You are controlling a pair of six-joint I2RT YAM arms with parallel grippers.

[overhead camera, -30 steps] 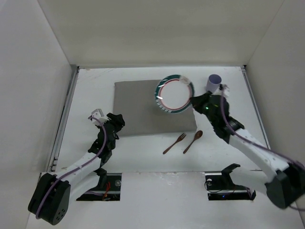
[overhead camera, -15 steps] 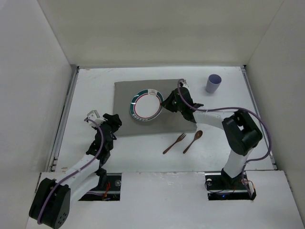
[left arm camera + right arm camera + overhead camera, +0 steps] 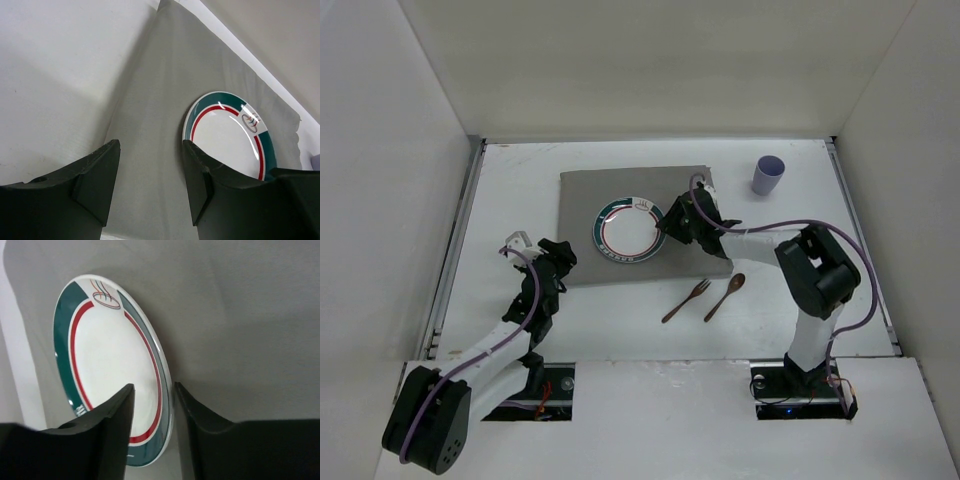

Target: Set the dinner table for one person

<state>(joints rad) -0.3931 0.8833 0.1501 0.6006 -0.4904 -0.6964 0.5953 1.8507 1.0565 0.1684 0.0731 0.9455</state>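
A white plate (image 3: 631, 229) with a green and red rim lies flat on the grey mat (image 3: 590, 195), which rests on the white dinner table (image 3: 515, 185). My right gripper (image 3: 670, 226) is at the plate's right edge. In the right wrist view the plate (image 3: 107, 365) has its rim between the fingers of the right gripper (image 3: 154, 390), which stand apart from it, open. My left gripper (image 3: 563, 252) hovers open and empty over the mat's near left corner. The left wrist view shows the left gripper (image 3: 150, 150) above the mat (image 3: 160, 115), with the plate (image 3: 227, 137) to its right.
A wooden fork (image 3: 686, 301) and a wooden spoon (image 3: 725, 297) lie side by side on the table in front of the mat's right corner. A lilac cup (image 3: 768, 174) stands at the back right. White walls enclose the table on three sides.
My right arm carried the plate left from the mat's far right corner to the mat's middle, set it flat, and its jaws opened. The left arm hardly moved.
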